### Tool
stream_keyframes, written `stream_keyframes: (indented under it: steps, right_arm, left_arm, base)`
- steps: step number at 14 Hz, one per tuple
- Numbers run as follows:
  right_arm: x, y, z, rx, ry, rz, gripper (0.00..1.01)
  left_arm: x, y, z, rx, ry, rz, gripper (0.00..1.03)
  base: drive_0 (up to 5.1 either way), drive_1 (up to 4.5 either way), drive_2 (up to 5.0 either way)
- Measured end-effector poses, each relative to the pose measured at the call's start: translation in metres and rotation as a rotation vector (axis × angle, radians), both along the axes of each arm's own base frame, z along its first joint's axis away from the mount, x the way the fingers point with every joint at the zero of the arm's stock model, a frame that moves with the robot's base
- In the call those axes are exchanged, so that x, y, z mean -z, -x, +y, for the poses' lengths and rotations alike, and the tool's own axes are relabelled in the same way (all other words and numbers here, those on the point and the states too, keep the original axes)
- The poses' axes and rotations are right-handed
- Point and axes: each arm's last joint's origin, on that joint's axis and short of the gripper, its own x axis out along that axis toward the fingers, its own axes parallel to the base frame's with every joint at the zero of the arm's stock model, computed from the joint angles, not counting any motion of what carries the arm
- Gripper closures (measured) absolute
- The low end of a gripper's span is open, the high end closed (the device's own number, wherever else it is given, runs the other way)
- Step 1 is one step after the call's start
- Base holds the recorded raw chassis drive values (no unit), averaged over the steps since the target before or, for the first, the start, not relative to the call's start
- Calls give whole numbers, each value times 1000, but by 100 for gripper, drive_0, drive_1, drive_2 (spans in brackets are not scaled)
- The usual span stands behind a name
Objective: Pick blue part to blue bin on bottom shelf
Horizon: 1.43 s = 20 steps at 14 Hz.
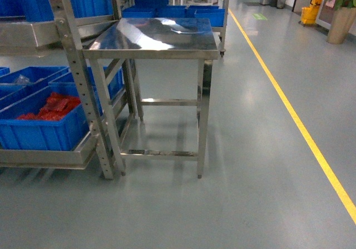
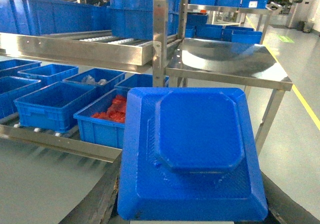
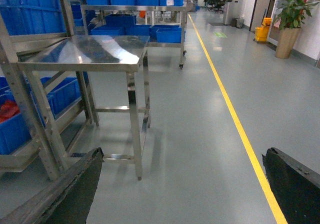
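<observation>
The blue part (image 2: 192, 156) fills the lower centre of the left wrist view, held by the left gripper (image 2: 192, 216), with the bottom shelf (image 2: 60, 143) and its blue bins (image 2: 50, 104) at left. The right gripper (image 3: 182, 194) is spread wide, its fingers (image 3: 70, 189) in the lower corners, above the floor beside the steel table (image 3: 85, 54).

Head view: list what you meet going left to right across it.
Blue bin of red parts on the bottom shelf → perforated rack upright → steel table → yellow floor line → potted plant.
</observation>
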Motion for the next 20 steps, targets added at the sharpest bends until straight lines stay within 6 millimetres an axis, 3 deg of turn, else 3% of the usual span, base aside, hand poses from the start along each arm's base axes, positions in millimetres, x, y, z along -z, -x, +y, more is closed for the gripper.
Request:
stream_keyframes:
  steps: [20]
  right_arm:
    - [0,0,0,0,0,-3,3]
  left_arm:
    - [-1,0,0,-2,1,-5,60]
  base:
    - [-2,410,-414]
